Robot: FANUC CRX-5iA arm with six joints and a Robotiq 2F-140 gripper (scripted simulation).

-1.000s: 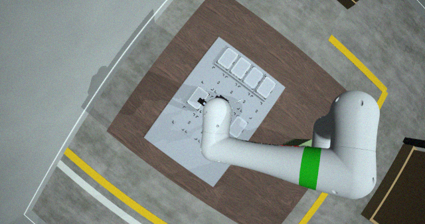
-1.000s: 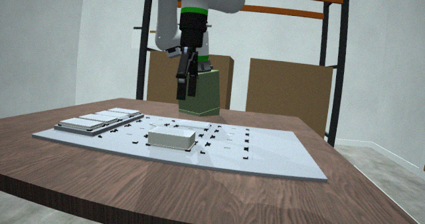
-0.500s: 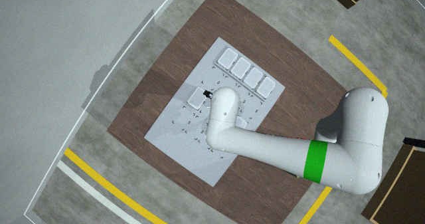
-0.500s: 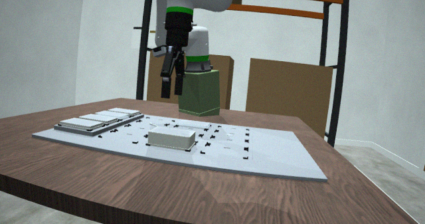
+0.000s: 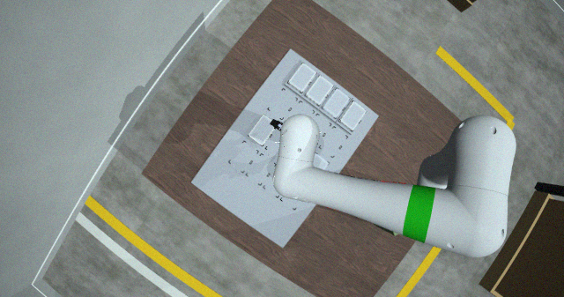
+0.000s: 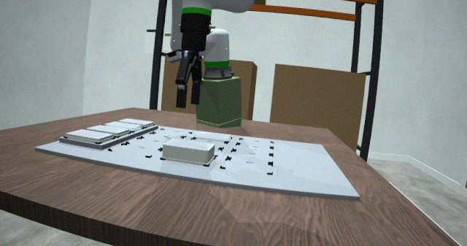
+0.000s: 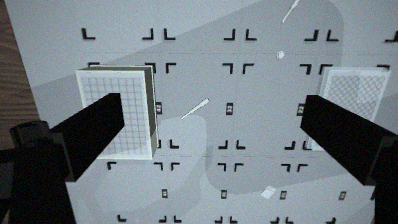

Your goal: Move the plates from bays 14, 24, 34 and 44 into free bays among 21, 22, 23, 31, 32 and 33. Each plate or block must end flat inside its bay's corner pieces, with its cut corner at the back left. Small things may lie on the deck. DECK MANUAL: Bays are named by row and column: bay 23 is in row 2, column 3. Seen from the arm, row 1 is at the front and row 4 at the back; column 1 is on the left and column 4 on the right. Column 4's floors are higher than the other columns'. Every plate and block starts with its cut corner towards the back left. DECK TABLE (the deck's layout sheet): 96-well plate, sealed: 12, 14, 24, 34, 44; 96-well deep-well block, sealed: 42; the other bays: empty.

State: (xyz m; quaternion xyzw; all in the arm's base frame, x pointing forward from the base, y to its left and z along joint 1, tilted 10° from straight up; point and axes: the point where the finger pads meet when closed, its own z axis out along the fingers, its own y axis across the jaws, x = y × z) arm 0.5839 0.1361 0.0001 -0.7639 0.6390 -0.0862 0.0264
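My gripper [image 6: 187,101] [image 7: 212,110] is open and empty, high above the middle of the grey deck [image 5: 247,209] [image 6: 310,173] [image 7: 200,50]. Four sealed plates [image 5: 301,77] [image 5: 319,90] [image 5: 337,102] [image 5: 353,115] lie in a row on column 4's raised floor, also seen in the exterior view [image 6: 87,134]. The tall sealed deep-well block [image 5: 262,129] [image 6: 187,151] [image 7: 122,100] stands below my left finger in the wrist view. Another sealed plate [image 6: 211,136] [image 7: 355,87] lies below my right finger, mostly hidden under the arm in the top view. The bays between them are empty.
Small things lie on the deck: a pipette tip [image 7: 195,109], another pipette tip [image 7: 290,11], a small round piece [image 7: 280,54] and a white scrap [image 7: 268,192]. The arm's green pedestal [image 6: 219,104] stands at the wooden table's [image 6: 109,202] far side, with boxes and a rack behind.
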